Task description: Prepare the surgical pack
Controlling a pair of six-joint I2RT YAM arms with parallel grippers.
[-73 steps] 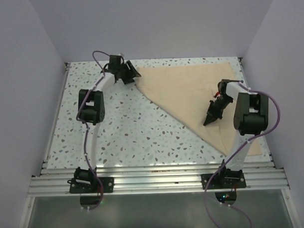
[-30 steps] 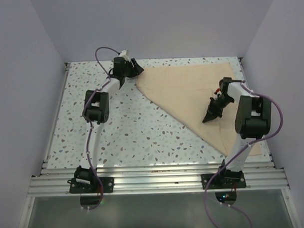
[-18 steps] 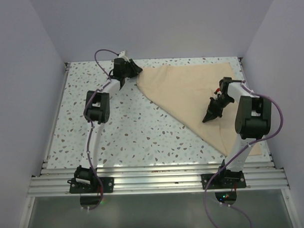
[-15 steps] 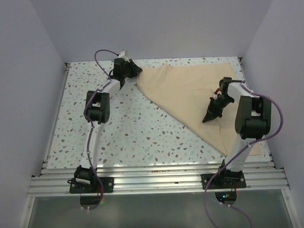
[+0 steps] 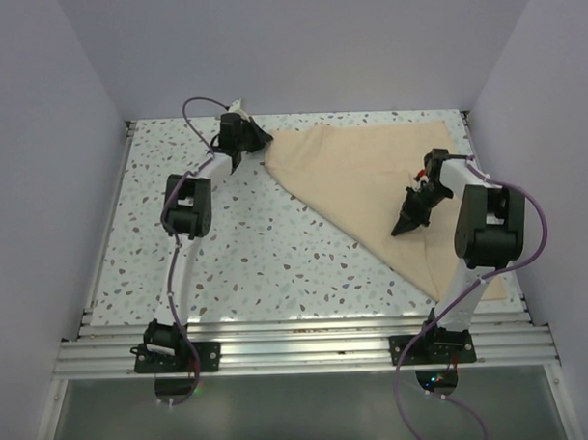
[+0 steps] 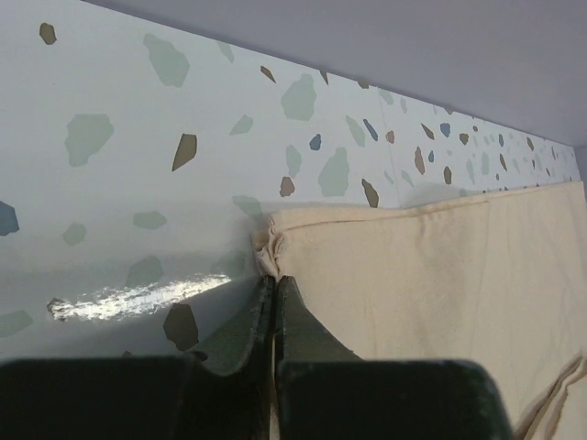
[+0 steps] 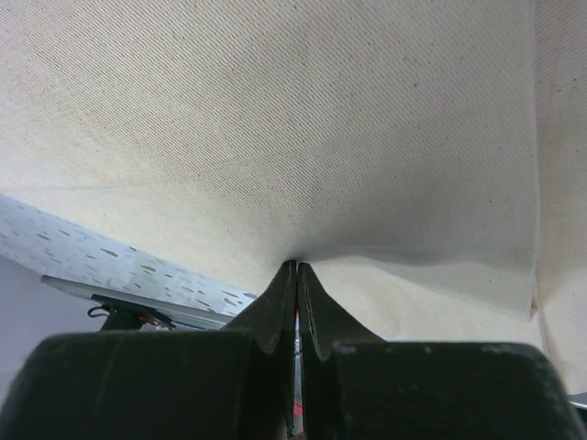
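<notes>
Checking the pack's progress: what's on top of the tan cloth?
Nothing rests on the tan cloth; the right gripper pinches it near its diagonal edge, the left gripper its far corner. Anything beneath is hidden.

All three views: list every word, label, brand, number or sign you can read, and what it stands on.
None readable. The tan cloth is plain, the speckled table bears only coloured flecks, and neither the left gripper nor the right gripper shows lettering.

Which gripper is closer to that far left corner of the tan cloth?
Left. The left gripper is shut right on that corner of the tan cloth. The right gripper sits well away, pinching the cloth nearer its right side.
</notes>
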